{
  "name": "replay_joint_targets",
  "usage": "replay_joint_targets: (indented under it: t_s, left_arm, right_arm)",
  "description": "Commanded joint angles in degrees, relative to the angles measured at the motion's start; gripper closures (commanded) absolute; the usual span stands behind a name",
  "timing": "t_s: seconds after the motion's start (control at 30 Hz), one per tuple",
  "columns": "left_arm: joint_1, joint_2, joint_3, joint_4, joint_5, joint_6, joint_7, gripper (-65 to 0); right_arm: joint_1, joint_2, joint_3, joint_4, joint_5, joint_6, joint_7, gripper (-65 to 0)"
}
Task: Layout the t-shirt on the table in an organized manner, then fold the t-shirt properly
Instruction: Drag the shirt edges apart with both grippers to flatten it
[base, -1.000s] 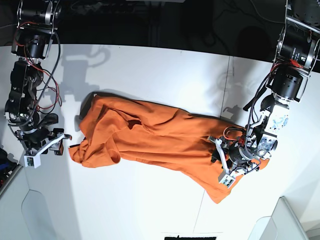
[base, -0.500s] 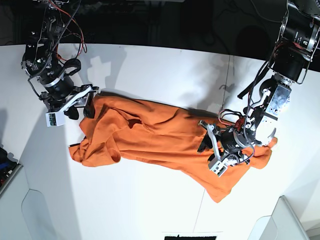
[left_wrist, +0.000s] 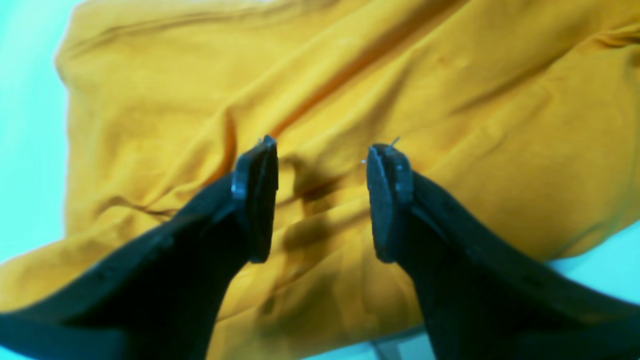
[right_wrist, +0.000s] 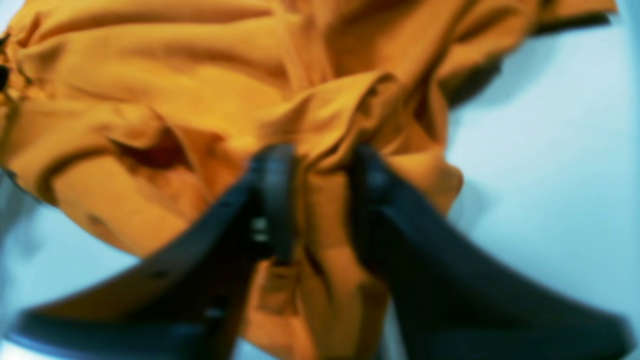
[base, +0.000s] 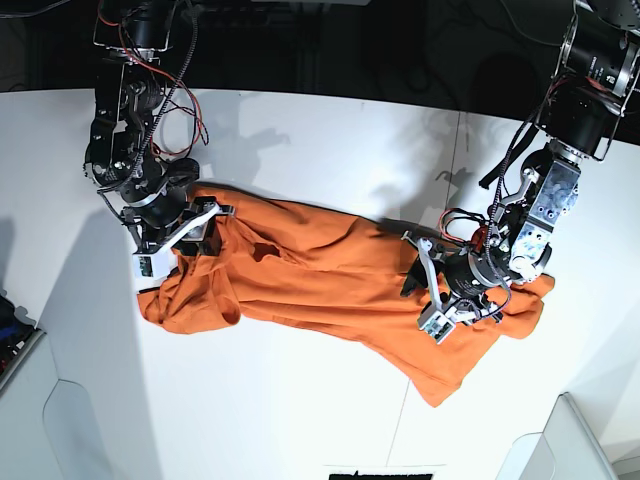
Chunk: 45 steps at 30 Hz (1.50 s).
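The plain orange soft-fabric short-sleeved t-shirt (base: 330, 285) lies crumpled on the large matte white tabletop (base: 300, 140), stretched in a long band from about 9 o'clock to 4 o'clock in the base view. It is not spread flat: folds and ridges run along its length, one bunched end sits at 9 o'clock, and a pointed corner of cloth hangs toward 5 o'clock. A thin dark seam line (base: 457, 150) crosses the tabletop at about 1 o'clock and disappears under the shirt.

The right gripper (right_wrist: 316, 200) is down on the shirt's 9 o'clock end in the base view (base: 190, 235). In its wrist view, which is blurred, the two dark fingers (right_wrist: 272, 200) stand narrow with a raised ridge of orange cloth pinched between them, the fabric gathering upward from the pinch.

The left gripper (left_wrist: 320, 200) sits over the shirt's 3 o'clock end in the base view (base: 440, 290). Its wrist view shows the two dark fingers (left_wrist: 255, 200) standing wide apart, with wrinkled orange cloth visible through the gap and their shadows falling on it. No cloth is caught between them; whether the tips touch the fabric cannot be told.

Bare white tabletop shows at 9 o'clock and 4 o'clock in the left wrist view, and at 3 o'clock in the right wrist view.
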Motion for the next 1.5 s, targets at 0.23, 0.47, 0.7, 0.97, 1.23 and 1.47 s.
replay_joint_targets:
  t_s: [0.23, 0.47, 0.7, 0.97, 1.23, 1.47]
  left_arm:
    - [-1.6, -0.5, -0.5, -2.4, 2.1, 0.2, -0.1, -31.4]
    - [-1.9, -0.5, -0.5, -8.4, 2.2, 0.2, -1.4, -31.4]
    - [-1.9, -0.5, -0.5, -8.3, 2.2, 0.2, -0.4, -31.3]
    - [-1.5, -2.5, -1.2, -3.1, -0.1, 0.4, 0.1, -31.3]
    - [-1.5, -4.6, -4.5, 4.0, -1.1, 0.2, 2.9, -31.3]
    - [-1.4, -4.6, -4.5, 4.2, -2.7, 0.2, 3.0, -31.3]
  right_arm:
    - [-5.4, -0.1, 1.6, 17.0, 2.0, 4.5, -7.9, 0.0]
    - [-20.1, 2.0, 7.5, 33.2, 7.6, 6.0, -8.0, 0.0]
    - [-30.0, 2.3, 8.6, 34.4, 12.4, 7.9, -8.9, -33.4]
    - [-28.5, 2.2, 11.2, 34.4, 12.4, 7.6, -1.9, -33.4]
    - [-12.6, 0.8, 9.4, 27.4, 4.7, 3.3, -1.2, -33.4]
    - [-1.2, 0.8, -0.2, 7.0, -5.8, -2.2, 1.6, -33.4]
